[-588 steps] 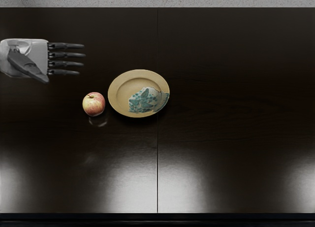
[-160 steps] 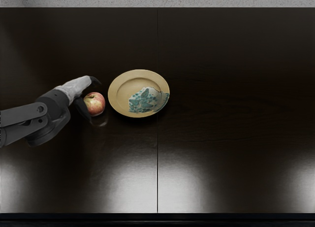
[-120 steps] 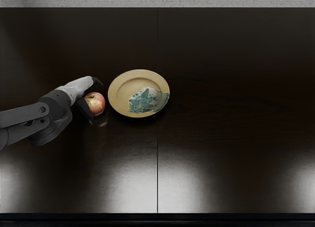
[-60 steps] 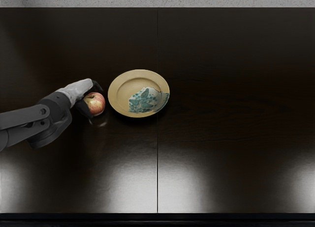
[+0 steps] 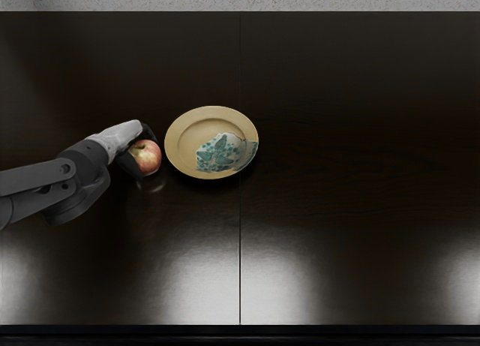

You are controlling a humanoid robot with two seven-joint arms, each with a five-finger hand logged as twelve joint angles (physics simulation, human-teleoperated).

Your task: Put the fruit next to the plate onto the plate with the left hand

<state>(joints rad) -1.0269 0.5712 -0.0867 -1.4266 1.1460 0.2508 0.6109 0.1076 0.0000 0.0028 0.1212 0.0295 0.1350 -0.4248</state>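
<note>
While one left hand (image 5: 125,141) is gripping one apple (image 5: 148,157) on the surface (image 5: 337,211), wrapped round it — one plate (image 5: 187,132) just beside.

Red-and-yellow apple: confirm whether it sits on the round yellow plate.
No, the red-and-yellow apple rests on the dark table beside the yellow plate, left hand curled around it.
</note>
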